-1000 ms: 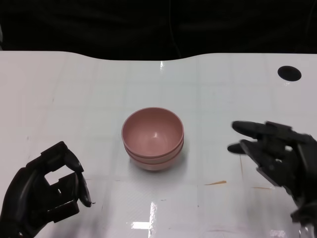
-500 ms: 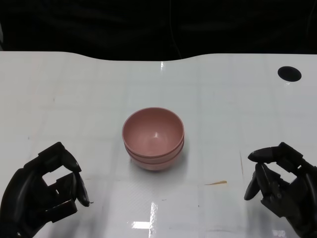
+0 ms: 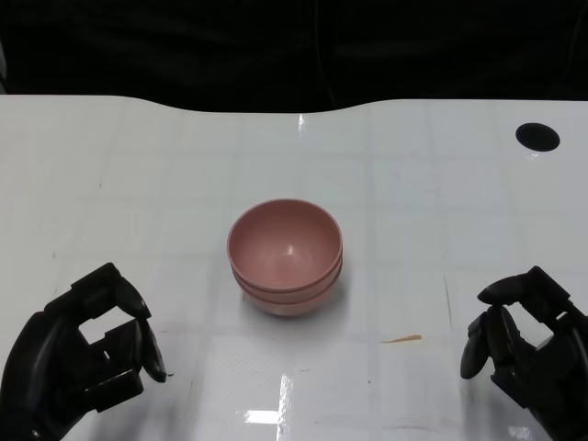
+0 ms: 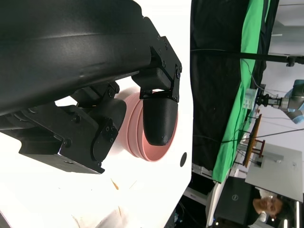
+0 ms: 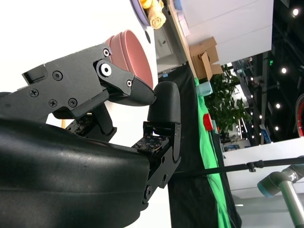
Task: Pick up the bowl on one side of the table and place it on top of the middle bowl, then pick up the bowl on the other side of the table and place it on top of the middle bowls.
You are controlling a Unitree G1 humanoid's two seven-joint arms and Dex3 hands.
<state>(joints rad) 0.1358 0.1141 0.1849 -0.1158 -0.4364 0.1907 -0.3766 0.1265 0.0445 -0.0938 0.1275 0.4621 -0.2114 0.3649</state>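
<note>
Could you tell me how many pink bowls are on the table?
3, as far as the rims show: all nested in one stack at the middle of the table. A further one inside could be hidden.

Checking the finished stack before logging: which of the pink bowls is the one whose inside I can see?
The top bowl, nested in the stack; only rims of the others show beneath it.

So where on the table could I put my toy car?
Bare white table lies left of the stacked pink bowls, right of them short of the black hole, and behind them. The near corners are crowded by the left hand and right hand.
</note>
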